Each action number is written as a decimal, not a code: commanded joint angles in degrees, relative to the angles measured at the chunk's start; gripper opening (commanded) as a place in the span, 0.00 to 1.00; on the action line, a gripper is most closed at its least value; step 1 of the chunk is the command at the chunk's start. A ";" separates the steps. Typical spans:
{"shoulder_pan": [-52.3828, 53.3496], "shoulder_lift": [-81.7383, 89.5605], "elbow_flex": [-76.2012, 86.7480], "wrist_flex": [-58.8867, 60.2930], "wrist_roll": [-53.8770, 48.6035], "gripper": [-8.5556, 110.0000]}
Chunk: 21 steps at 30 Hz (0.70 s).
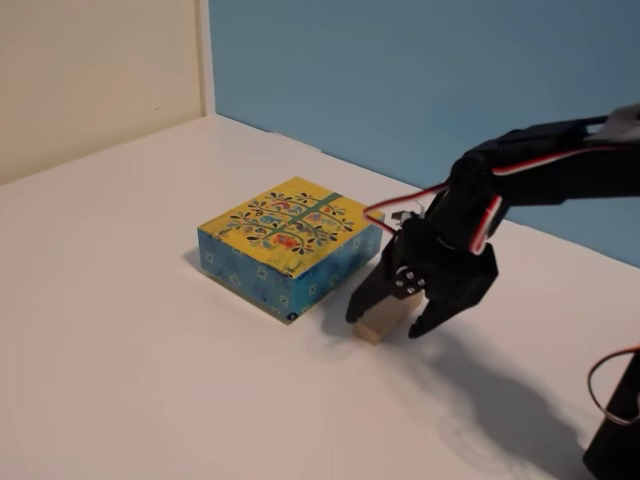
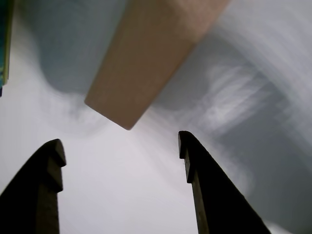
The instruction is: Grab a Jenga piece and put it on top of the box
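So the gripper (image 1: 390, 312) is hovering right over the Jenga piece (image 1: 382, 325), fingers spread wide and gripping nothing; the block's lying on the table (image 1: 120, 350) just beside the box (image 1: 290, 243); looks like the grab step is happening; next it probably needs lowering to straddle the block, then closing.

text: none legible | box (image 1: 290, 235): floral pattern only, no lettering
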 commanded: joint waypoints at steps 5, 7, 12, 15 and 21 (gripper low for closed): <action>0.97 -3.60 -4.83 -1.85 0.18 0.33; 0.97 -5.71 -6.33 -2.02 0.44 0.33; 2.02 -10.46 -8.96 -3.96 0.09 0.33; 2.90 -12.39 -10.28 -4.31 -0.26 0.33; 5.80 -16.08 -13.71 -4.92 -2.02 0.32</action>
